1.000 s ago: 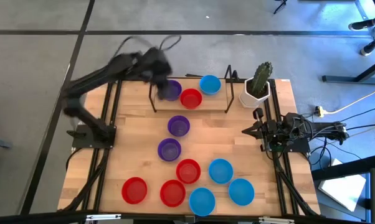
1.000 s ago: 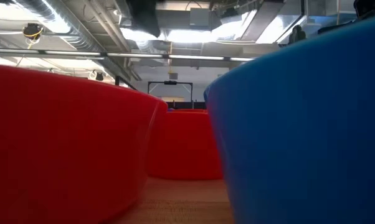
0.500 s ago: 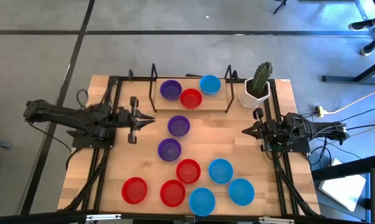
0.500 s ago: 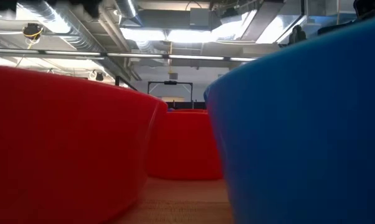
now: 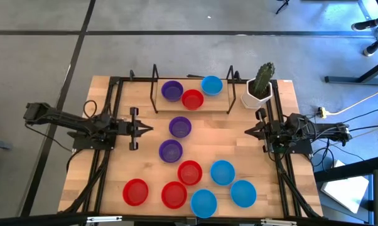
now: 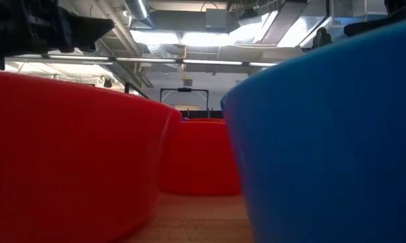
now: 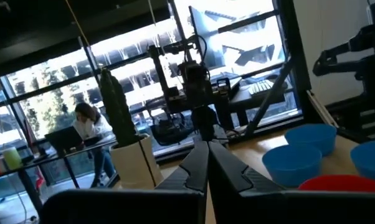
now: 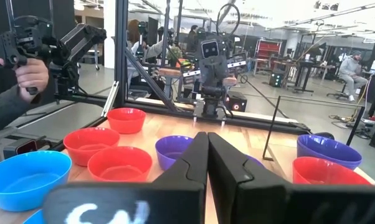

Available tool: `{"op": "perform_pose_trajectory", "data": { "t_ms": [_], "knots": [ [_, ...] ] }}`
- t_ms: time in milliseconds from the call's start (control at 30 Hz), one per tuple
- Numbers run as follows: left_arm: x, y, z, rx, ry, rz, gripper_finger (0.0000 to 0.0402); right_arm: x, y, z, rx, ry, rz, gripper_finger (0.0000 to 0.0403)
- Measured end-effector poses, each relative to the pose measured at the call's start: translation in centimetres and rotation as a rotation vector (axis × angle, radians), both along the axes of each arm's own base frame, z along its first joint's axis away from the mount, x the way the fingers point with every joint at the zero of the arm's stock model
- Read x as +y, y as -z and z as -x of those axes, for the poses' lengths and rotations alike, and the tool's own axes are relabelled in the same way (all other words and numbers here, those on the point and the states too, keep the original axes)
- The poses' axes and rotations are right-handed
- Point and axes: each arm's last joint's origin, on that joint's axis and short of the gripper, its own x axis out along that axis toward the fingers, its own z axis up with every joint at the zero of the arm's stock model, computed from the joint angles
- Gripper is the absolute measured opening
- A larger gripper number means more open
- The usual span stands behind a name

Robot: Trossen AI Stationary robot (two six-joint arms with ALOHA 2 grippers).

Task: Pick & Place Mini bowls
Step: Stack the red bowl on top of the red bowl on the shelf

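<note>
Three mini bowls (image 5: 191, 93) sit inside the black rack (image 5: 155, 89), eight remain below it on the table (image 5: 264, 163); left claw (image 5: 146, 128) and right claw (image 5: 250, 132) both closed, empty.

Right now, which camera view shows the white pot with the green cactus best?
The high view shows it best: the white pot with the green cactus stands whole at the wooden table's far right corner. The left wrist view shows it nearer, partly hidden behind that arm's own fingers. The low and right wrist views do not show it.
</note>
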Motion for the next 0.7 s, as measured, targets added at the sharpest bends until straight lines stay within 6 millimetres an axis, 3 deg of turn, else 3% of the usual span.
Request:
{"op": "perform_pose_trajectory", "data": {
  "t_ms": [333,700],
  "knots": [
    [0.45,-0.69,0.62,-0.067,-0.114,0.122,0.0002,0.0,0.18,-0.01,0.02,0.0,-0.003,0.0012],
    [0.46,-0.47,0.61,-0.041,-0.122,0.103,0.0005,0.04,0.57,-0.51,0.072,0.0,0.004,0.0012]
  ]
}}
